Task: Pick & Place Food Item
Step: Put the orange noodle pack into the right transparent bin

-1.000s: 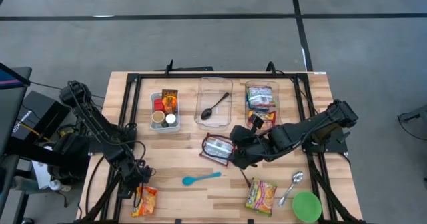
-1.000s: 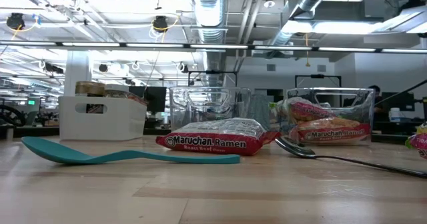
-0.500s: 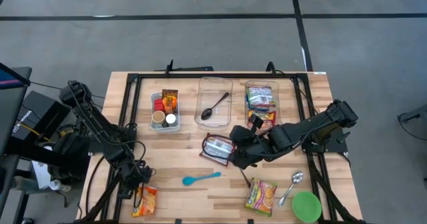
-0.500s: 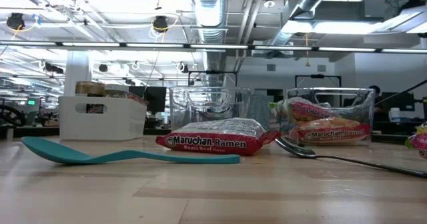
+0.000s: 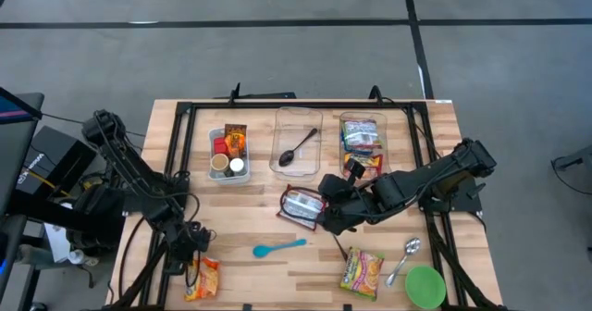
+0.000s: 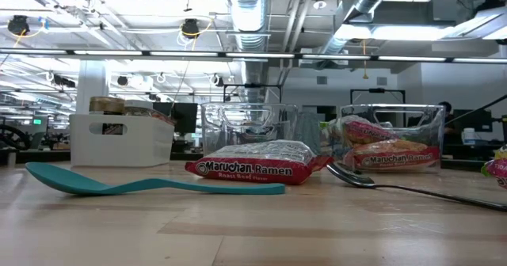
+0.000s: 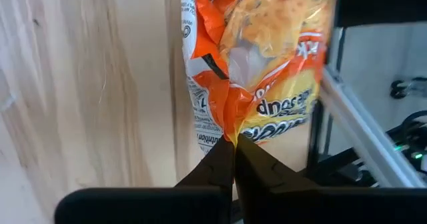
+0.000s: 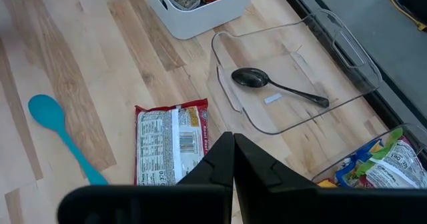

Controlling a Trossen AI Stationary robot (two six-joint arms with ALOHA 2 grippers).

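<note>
On the wooden slatted table (image 5: 250, 232), at seven o'clock, lies the orange crinkly plastic noodle packet (image 7: 257, 71): probably light, soft, slippery. The left gripper (image 7: 233, 159) is pinched on its end seam, a sensible hold. The right gripper (image 8: 233, 154) hangs closed, empty, mid-table.

Both arms black, jointed, chunky links; black cables along left arm (image 5: 139, 177). Right arm (image 5: 425, 181) same build. Fingers (image 7: 213, 174) dark, tapered.
</note>
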